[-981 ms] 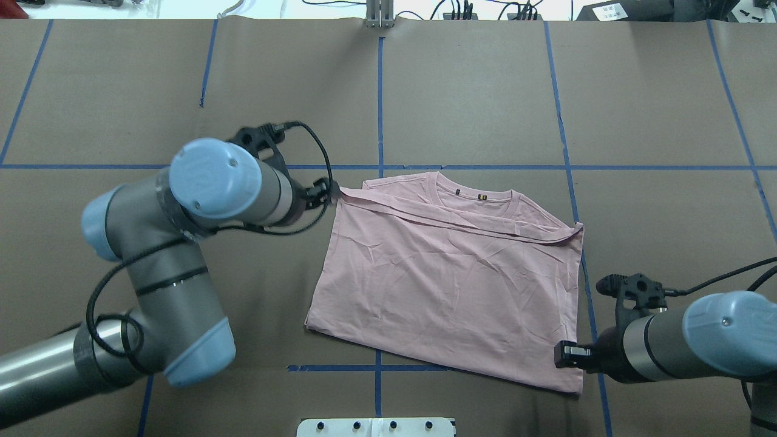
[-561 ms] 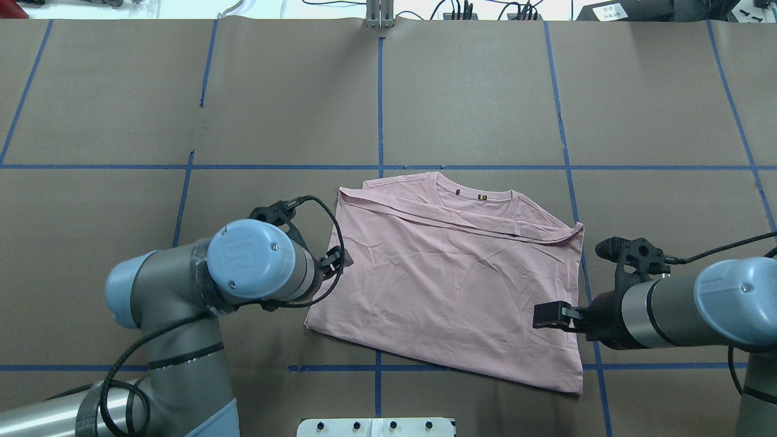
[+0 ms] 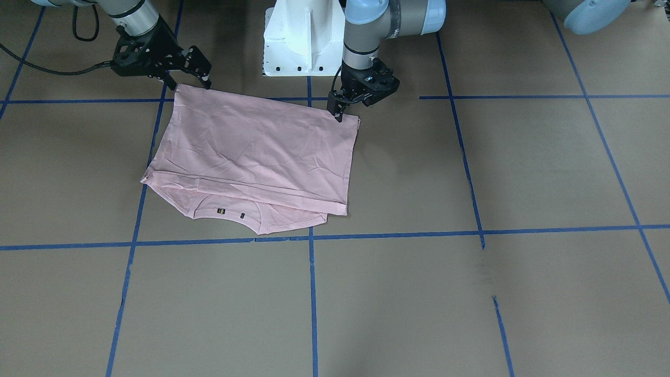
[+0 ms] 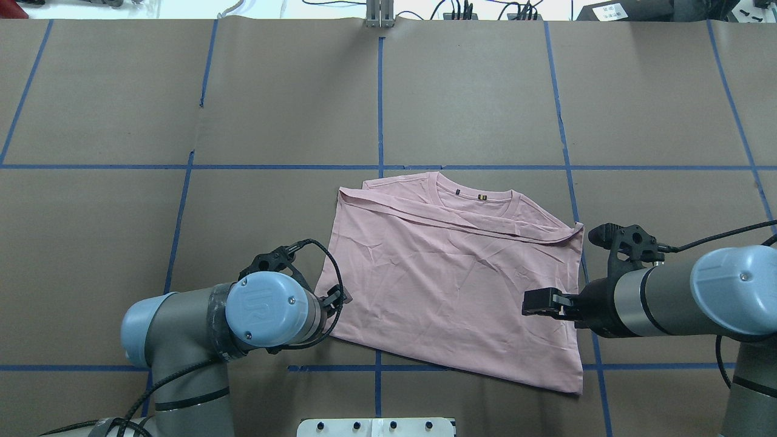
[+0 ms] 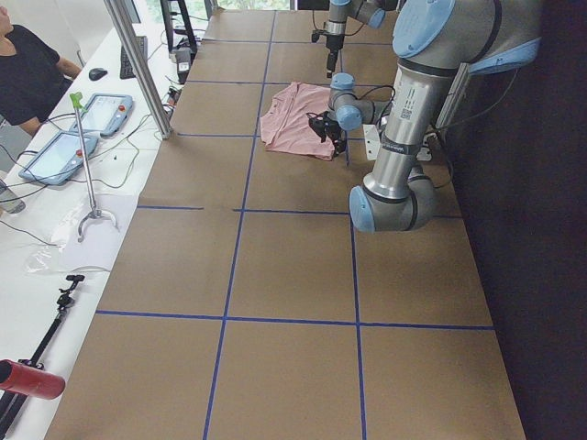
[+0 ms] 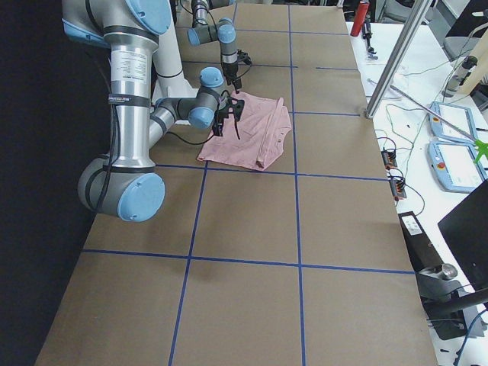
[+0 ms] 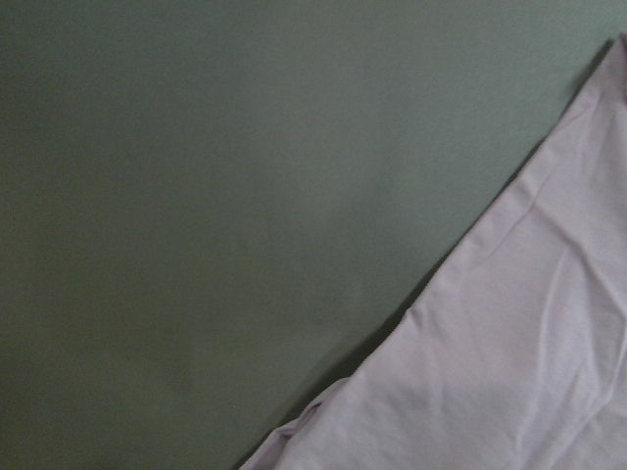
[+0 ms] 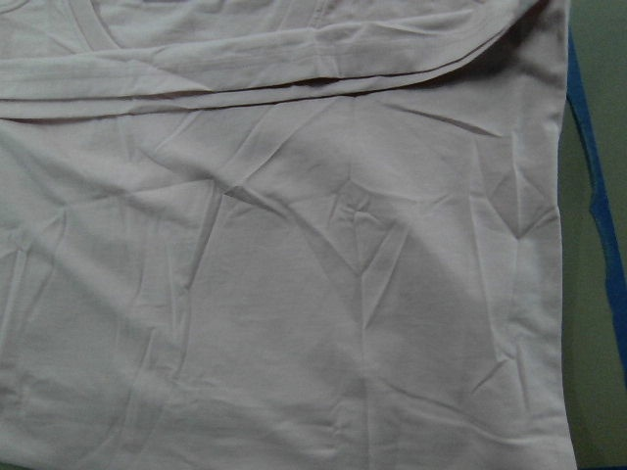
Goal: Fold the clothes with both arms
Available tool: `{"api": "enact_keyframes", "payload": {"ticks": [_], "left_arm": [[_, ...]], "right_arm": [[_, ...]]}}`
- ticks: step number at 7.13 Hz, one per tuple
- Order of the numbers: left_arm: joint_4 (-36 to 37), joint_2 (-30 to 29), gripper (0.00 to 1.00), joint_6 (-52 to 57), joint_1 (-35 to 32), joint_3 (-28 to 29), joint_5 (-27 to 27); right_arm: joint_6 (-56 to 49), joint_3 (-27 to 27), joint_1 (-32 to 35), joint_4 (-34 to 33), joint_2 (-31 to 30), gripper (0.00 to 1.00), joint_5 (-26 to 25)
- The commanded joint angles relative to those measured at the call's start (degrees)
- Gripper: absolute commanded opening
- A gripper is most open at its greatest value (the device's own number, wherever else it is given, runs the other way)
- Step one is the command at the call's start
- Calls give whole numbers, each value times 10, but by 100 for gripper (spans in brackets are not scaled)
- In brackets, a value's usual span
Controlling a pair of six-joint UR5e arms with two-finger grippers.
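The pale pink T-shirt (image 4: 455,285) lies folded flat on the brown table, with its collar (image 4: 479,195) on the far side and a folded hem band across below it. Its print is hidden. My left gripper (image 4: 341,297) is low at the shirt's near-left edge, open and empty; it also shows in the front view (image 3: 348,107) beside the shirt (image 3: 251,152). My right gripper (image 4: 534,301) is open over the shirt's right part, with its fingers spread in the front view (image 3: 188,81). The left wrist view shows the shirt's edge (image 7: 529,343), and the right wrist view shows wrinkled cloth (image 8: 294,294).
The white pedestal base (image 4: 376,426) stands at the near table edge, close behind the shirt. Blue tape lines (image 4: 380,109) grid the brown table cover. A metal post (image 4: 379,15) and cables sit at the far edge. A side bench holds tablets (image 5: 96,115).
My left gripper moved from the shirt's far-left corner back along the left edge toward the near-left corner. My right gripper moved from the near-right corner farther and inward over the shirt. The shirt stayed still.
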Motion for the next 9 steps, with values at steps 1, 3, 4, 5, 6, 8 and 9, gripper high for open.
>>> {"api": "enact_keyframes", "payload": {"ticks": [1, 3, 4, 5, 6, 8, 9], "left_arm": [[0, -1, 97, -6, 5, 11, 3], [-1, -2, 93, -12, 5, 15, 9], [-1, -1, 88, -12, 5, 17, 11], [-1, -2, 82, -12, 5, 19, 13], [-1, -2, 75, -13, 5, 18, 13], [-1, -1, 42, -13, 5, 18, 13], [-1, -1, 15, -13, 5, 17, 13]], "right_arm": [[0, 0, 1, 0, 1, 100, 3], [0, -1, 1, 0, 2, 100, 4], [0, -1, 1, 0, 2, 100, 4], [0, -1, 1, 0, 2, 100, 5], [0, 0, 1, 0, 2, 100, 5], [0, 0, 2, 0, 2, 100, 5], [0, -1, 2, 0, 2, 100, 5]]}}
